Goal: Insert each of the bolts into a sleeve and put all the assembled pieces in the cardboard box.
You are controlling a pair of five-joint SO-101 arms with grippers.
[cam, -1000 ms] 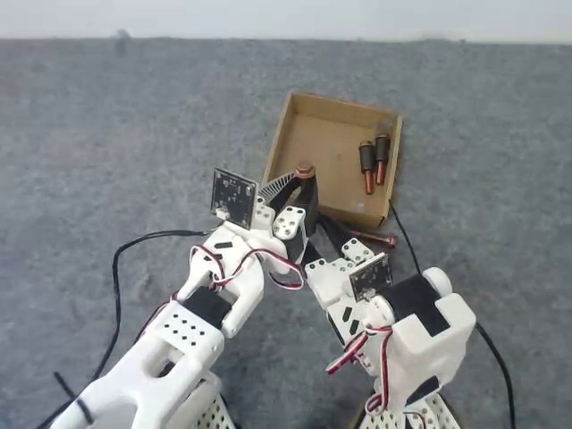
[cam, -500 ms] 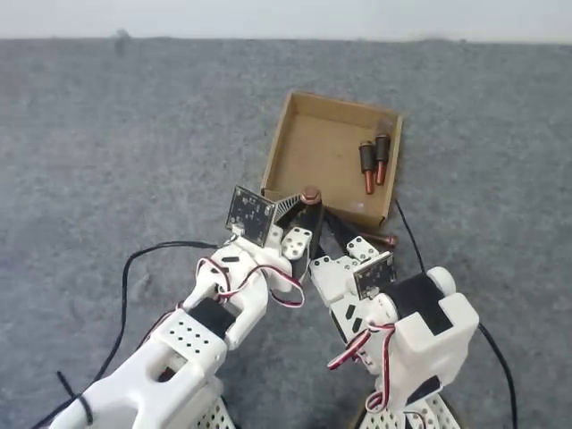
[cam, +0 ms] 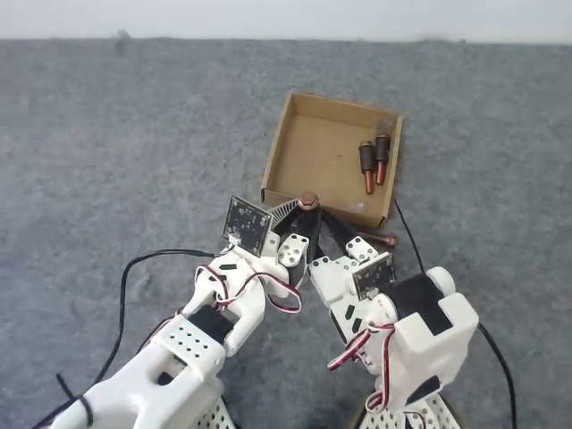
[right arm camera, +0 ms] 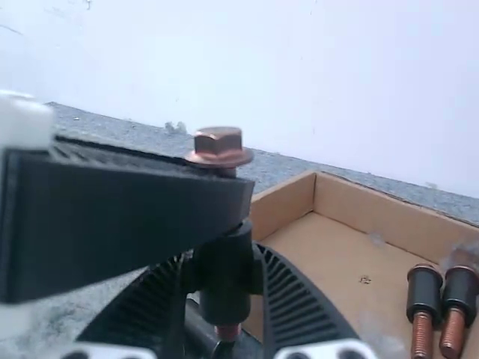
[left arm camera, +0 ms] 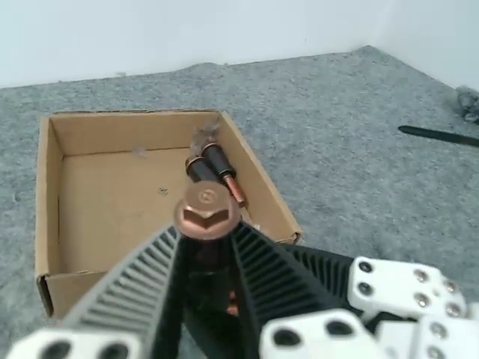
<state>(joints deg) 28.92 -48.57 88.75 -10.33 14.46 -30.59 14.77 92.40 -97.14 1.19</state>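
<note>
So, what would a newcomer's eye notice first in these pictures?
A copper-headed bolt stands upright in a black sleeve, with the left gripper and right gripper both shut on it, at the near wall of the cardboard box. Two assembled pieces lie side by side inside, along its right wall.

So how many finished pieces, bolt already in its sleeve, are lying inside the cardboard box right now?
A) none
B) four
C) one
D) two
D: two assembled pieces lie side by side near one wall of the cardboard box, each a dark sleeve with a copper bolt end sticking out.
</note>
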